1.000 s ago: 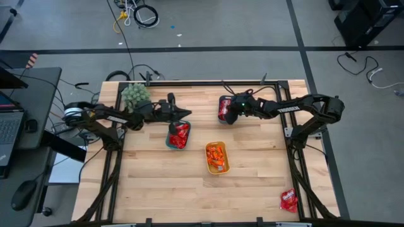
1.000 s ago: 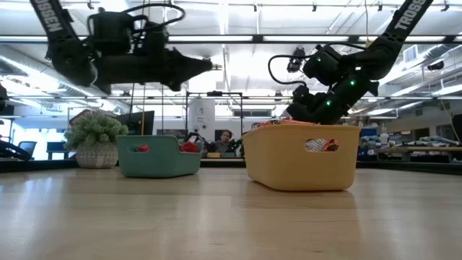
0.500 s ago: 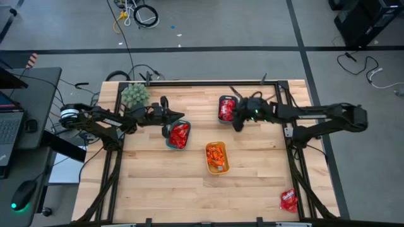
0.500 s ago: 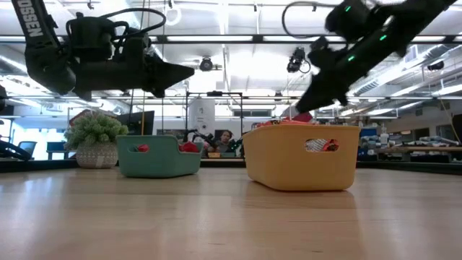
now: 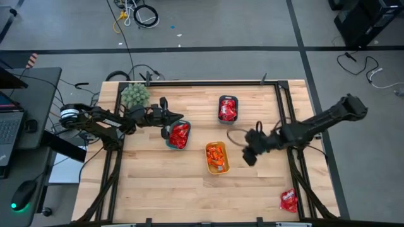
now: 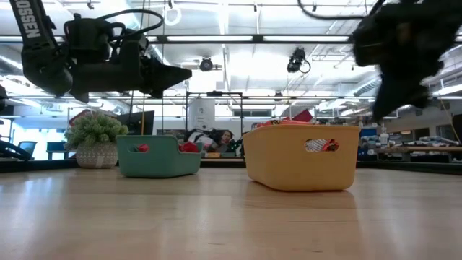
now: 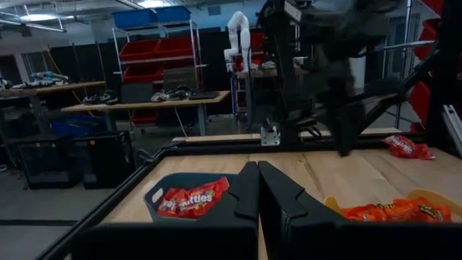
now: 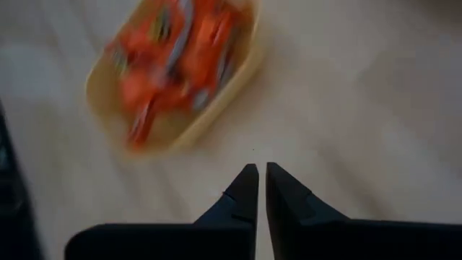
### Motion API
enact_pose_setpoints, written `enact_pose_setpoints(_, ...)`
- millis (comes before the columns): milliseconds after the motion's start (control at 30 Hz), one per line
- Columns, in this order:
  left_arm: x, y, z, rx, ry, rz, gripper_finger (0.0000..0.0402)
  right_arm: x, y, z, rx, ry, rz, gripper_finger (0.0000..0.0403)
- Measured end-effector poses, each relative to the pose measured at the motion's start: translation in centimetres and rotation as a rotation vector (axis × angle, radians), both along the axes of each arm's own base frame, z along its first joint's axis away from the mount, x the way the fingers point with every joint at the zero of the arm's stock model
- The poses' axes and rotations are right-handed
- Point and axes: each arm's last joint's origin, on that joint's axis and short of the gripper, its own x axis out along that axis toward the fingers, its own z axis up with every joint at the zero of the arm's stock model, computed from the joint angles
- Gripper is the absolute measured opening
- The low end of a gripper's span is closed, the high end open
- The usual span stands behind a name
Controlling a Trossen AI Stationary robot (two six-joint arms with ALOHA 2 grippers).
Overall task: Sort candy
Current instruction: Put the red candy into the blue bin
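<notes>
Red candy fills the teal tray [image 5: 178,134] and the blue tray [image 5: 228,108]; orange candy fills the yellow tray [image 5: 216,157]. One red candy packet [image 5: 288,200] lies alone on the table near its near right corner. My left gripper [image 5: 172,117] hovers shut above the teal tray's far end; its wrist view shows the shut fingers [image 7: 258,189] before the blue tray [image 7: 189,201]. My right gripper [image 5: 249,155] hangs shut and empty above bare table right of the yellow tray [image 8: 180,65].
A fuzzy green plant [image 5: 135,94] in a pot stands at the table's far left corner, behind my left arm. Bare wood [image 5: 170,189] stretches across the near half of the table. In the low view, the teal tray [image 6: 159,155] and yellow tray [image 6: 302,155] stand side by side.
My right gripper has swung away from above the blue tray, toward the near edge and the right, and now hangs right of the yellow tray. My left gripper has drawn back slightly toward the table's left. The trays and candy have stayed in place.
</notes>
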Motion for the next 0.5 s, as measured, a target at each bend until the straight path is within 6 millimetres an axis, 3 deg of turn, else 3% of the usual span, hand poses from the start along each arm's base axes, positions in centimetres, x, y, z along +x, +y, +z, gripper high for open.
enact_pose_setpoints(300, -0.4, -0.1, -0.5, -0.012, 0.018, -0.002, 0.0002, -1.7, 5.8, 2.1, 0.182, 0.323, 0.041, 0.0038)
enact_pose_setpoints(500, -0.4, -0.2, -0.8, -0.015, 0.04, -0.001, 0.0002, -2.9, 8.7, 1.9, 0.259, 0.57, 0.133, 0.0085)
